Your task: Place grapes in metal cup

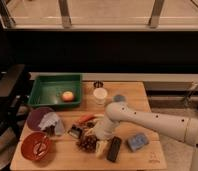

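The grapes (86, 144), a dark reddish-purple bunch, lie near the front of the wooden table (137, 117), left of a black slab (113, 149). My gripper (94, 135) is at the end of the white arm, low over the table, right at the upper right edge of the grapes. The metal cup (97, 84) is small and dark and stands at the back of the table, behind the white cup (100, 95). It is well away from the gripper.
A light blue cup (119, 98) stands right of the white cup. An orange carrot (85, 118) lies just behind the gripper. A green tray (48, 95) holds a round fruit (67, 96). A purple bowl (36, 117), a red bowl (36, 146) and a blue sponge (136, 141) are also on the table.
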`<state>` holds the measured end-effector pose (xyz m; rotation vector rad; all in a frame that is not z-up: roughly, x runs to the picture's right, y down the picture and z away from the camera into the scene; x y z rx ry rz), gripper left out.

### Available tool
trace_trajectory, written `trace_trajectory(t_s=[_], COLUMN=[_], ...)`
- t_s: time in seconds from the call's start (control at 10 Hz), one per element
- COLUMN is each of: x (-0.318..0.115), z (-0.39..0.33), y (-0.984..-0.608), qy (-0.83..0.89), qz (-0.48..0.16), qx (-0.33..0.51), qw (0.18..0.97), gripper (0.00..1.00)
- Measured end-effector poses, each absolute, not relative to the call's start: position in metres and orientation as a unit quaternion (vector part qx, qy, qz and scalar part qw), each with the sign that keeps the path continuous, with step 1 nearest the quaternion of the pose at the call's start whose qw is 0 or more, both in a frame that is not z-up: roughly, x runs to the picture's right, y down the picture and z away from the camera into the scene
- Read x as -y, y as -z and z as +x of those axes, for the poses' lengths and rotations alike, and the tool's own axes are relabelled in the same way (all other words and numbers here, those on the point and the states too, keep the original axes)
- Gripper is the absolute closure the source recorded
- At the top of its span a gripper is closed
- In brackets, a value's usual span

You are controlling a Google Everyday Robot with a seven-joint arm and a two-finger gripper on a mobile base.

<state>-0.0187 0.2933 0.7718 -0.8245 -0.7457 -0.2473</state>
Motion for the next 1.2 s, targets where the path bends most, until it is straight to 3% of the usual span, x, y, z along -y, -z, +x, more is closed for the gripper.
trace_trajectory(t_s=[0.5, 0.6, 1.0, 1.2], x=[-0.271, -0.267, -0.228, -0.183], z=[0.005, 0.015, 0.06, 0.083], y=[-0.753, -0.751, -0.732, -0.722], qy=[0.102, 0.091, 0.042, 0.028], qz=[-0.362, -0.358, -0.311, -0.275], qx=[0.334, 0.331, 0.315, 0.296], qw=[0.864, 0.868, 0.896, 0.914], gripper=[0.95, 0.99, 1.0, 1.0])
